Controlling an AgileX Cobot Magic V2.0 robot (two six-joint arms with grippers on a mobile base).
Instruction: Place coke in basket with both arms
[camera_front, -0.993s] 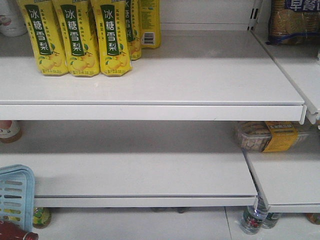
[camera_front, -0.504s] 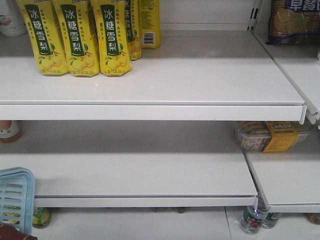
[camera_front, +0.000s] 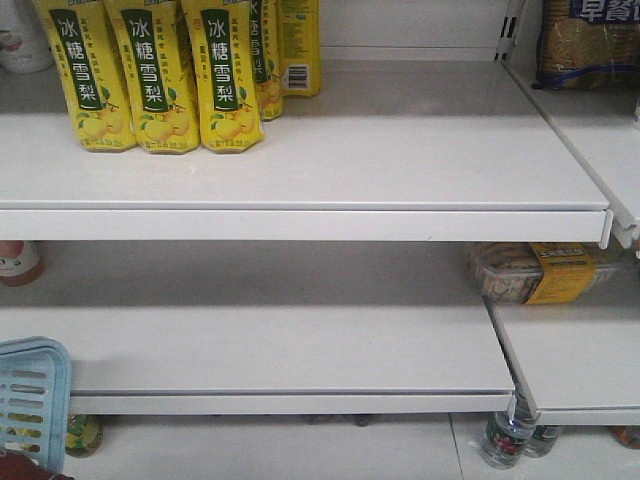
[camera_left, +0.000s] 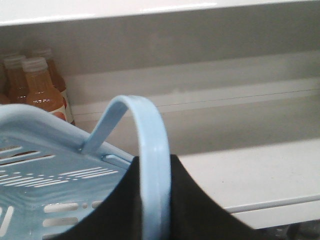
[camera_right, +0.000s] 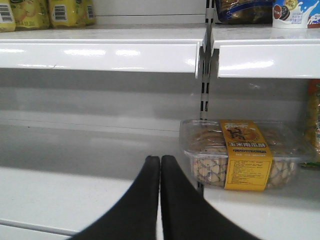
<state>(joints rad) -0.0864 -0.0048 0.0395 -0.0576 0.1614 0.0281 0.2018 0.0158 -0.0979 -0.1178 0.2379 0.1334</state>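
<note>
Only a corner of the light blue basket (camera_front: 30, 400) shows at the lower left of the front view. From the left wrist I see its slotted wall (camera_left: 45, 175) and its raised handle (camera_left: 150, 150). My left gripper (camera_left: 155, 162) is shut on that handle, one black finger on each side. My right gripper (camera_right: 160, 159) is shut with nothing in it, held over the lower shelf left of a biscuit tray. A dark red sliver (camera_front: 20, 470) sits at the bottom left edge; I cannot tell whether it is the coke.
Yellow pear-drink cartons (camera_front: 160, 80) stand on the top shelf. A clear biscuit tray with a yellow label (camera_right: 240, 152) lies on the right lower shelf. Amber bottles (camera_left: 40, 90) stand behind the basket. More bottles (camera_front: 505, 440) sit under the lowest shelf.
In the front view the basket corner has sunk lower. The dark red shape beneath it has dropped almost out of the frame.
</note>
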